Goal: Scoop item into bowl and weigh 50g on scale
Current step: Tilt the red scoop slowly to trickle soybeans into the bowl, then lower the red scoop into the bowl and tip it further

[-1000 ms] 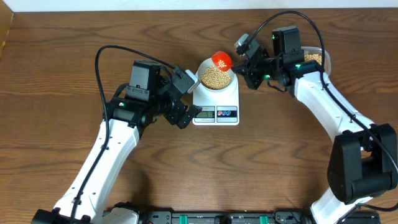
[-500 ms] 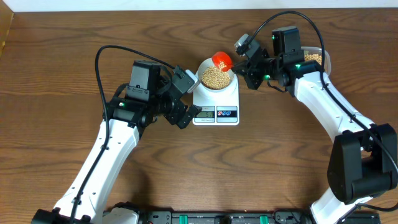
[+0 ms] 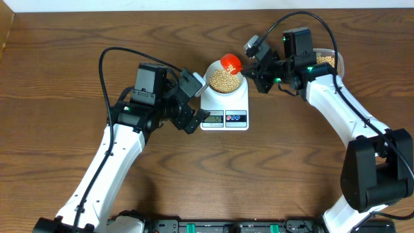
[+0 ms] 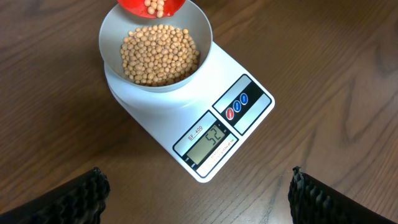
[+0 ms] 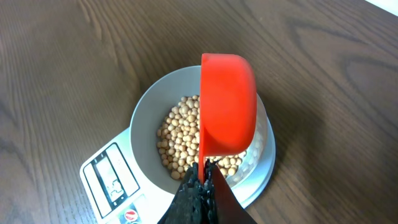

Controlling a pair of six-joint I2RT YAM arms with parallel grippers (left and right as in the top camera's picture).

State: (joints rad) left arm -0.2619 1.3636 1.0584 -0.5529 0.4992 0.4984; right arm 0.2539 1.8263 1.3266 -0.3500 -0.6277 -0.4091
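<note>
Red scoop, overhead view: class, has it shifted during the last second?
No. The red scoop stays over the bowl's far rim, unchanged against the scale.

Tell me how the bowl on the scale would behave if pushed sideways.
The bowl would probably slide rather than tip: it sits low, weighted by beans. The scale top looks smooth, so little grip. Spilled round beans would likely roll.

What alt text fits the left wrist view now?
A white bowl of tan beans sits on a white scale whose display appears to read 52, on a wooden table. A red scoop with a few beans hangs over the bowl's rim; the left fingers stand wide apart at the bottom corners.
</note>
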